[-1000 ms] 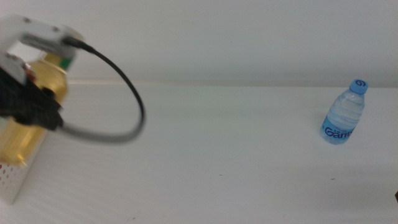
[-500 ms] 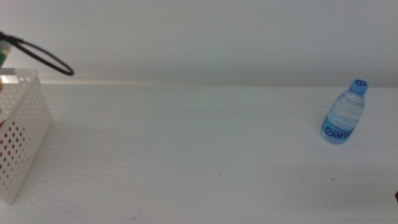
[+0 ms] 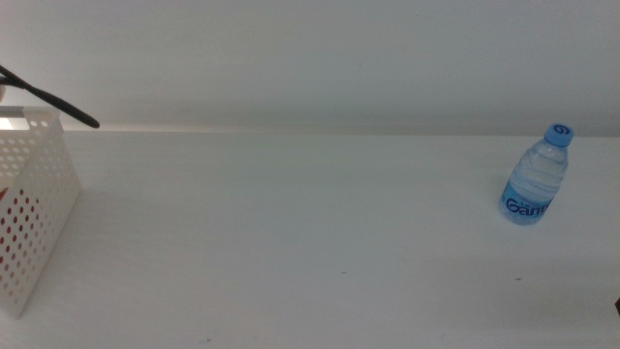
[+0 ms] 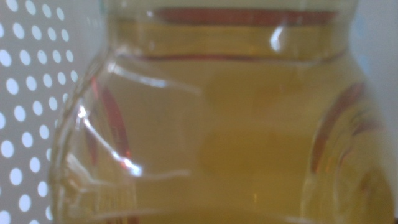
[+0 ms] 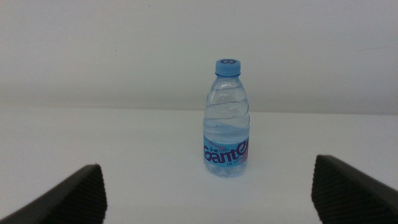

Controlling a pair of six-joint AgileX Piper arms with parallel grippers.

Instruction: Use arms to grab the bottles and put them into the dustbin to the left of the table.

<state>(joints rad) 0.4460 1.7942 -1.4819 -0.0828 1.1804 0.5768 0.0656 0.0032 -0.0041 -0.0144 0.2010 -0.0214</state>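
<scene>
Water bottle (image 3: pixel 536 175) stood upright, far right on table (image 3: pixel 310 242). Right gripper (image 5: pixel 211 193) faced it, jaws spread wide, not touching. Orange juice bottle (image 4: pixel 217 118) filled left wrist view beside dustbin (image 3: pixel 34 208) wall; left gripper's jaws unseen, state unclear.

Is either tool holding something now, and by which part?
Right tool: open, holds nothing; the water bottle stands apart ahead. Left tool: cannot be told; the juice bottle fills its view.

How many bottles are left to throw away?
Something red shows through the dustbin holes. The orange juice bottle is right by its holed wall, maybe inside. The water bottle stands on the table before the open right tool: one left.
</scene>
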